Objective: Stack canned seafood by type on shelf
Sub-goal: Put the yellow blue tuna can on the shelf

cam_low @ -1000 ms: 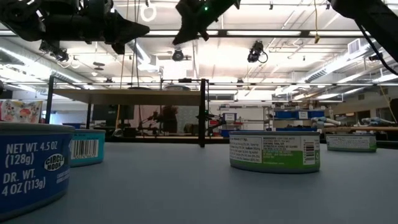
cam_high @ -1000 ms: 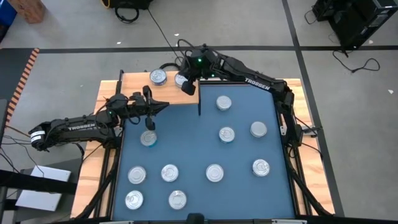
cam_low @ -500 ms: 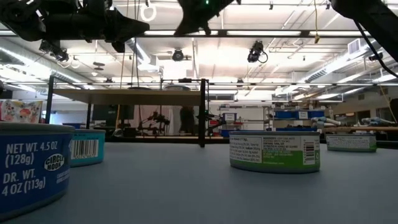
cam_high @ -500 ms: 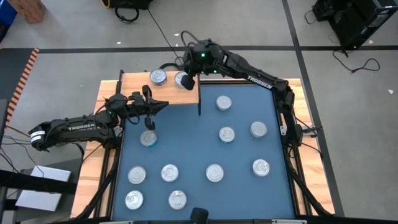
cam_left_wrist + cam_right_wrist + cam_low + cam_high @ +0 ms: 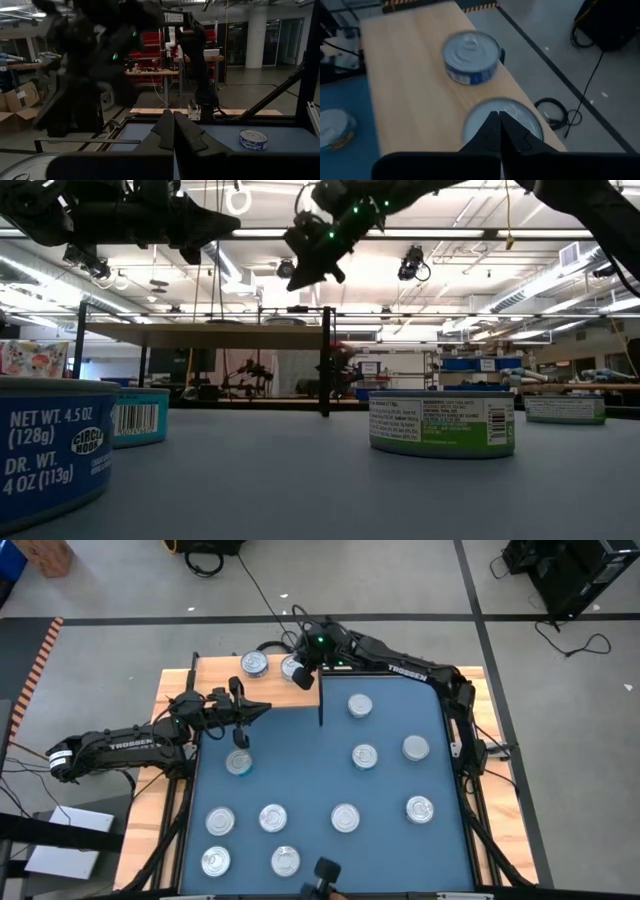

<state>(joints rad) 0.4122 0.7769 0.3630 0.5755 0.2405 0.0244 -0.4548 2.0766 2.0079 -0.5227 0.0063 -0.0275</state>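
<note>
My right gripper (image 5: 302,677) is hovering over the shelf (image 5: 215,675), fingers pressed together, holding nothing. Directly below it is sitting one tin (image 5: 502,120); a second tin (image 5: 471,56) is standing just beside that one, farther along the board. Both are standing upright, lids up — round, so no long axis to line up with. My left gripper (image 5: 262,711) is waiting shut and empty at the shelf's near edge, above the counter (image 5: 310,765), with a loose tin (image 5: 238,762) close by it. I'm probably nearer to the shelf tins with the right arm — height is hard to judge.
</note>
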